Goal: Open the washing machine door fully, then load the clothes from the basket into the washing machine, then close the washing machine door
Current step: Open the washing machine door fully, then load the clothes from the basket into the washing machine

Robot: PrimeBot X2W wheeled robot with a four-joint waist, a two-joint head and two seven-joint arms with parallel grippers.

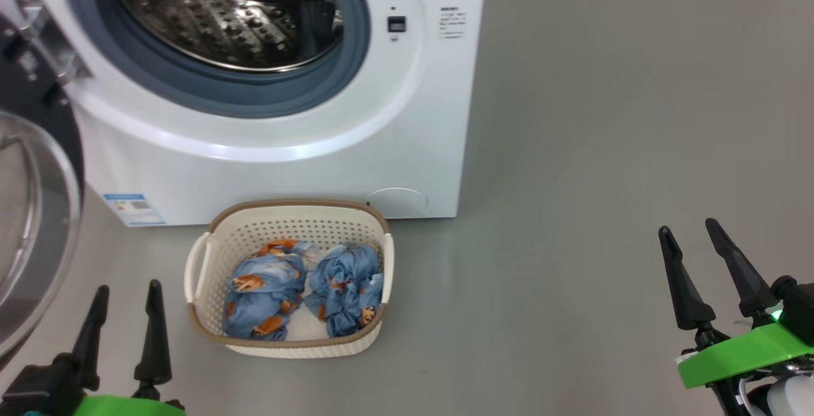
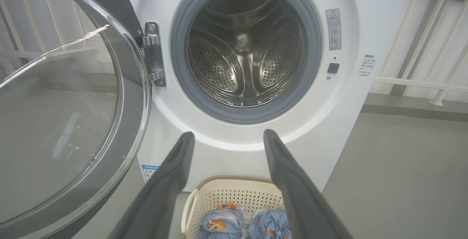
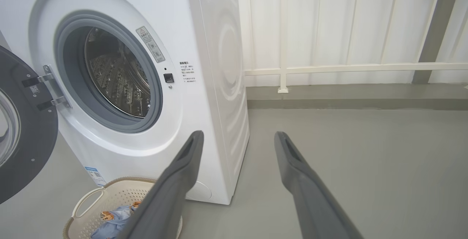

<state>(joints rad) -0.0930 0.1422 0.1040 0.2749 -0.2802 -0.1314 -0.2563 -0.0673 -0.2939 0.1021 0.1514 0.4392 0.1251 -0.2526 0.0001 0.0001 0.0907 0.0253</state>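
Observation:
The white washing machine (image 1: pixel 305 168) stands with its steel drum (image 2: pixel 245 49) exposed. Its round black-rimmed door (image 1: pixel 35 225) with the glass bowl hangs swung out at the left, also seen as the door (image 2: pixel 69 114) close in the left wrist view. On the floor in front sits the cream basket (image 1: pixel 289 343) holding two light blue clothes (image 1: pixel 264 295) (image 1: pixel 346 289) side by side. My left gripper (image 1: pixel 127 295) is open, just left of the basket, empty. My right gripper (image 1: pixel 690 235) is open far to the right, over bare floor.
Grey floor (image 1: pixel 604 149) stretches to the right of the machine. A white railing (image 3: pixel 347 67) and white wall panels stand behind, beyond a low step (image 3: pixel 358 102). The open door takes up the space at the left.

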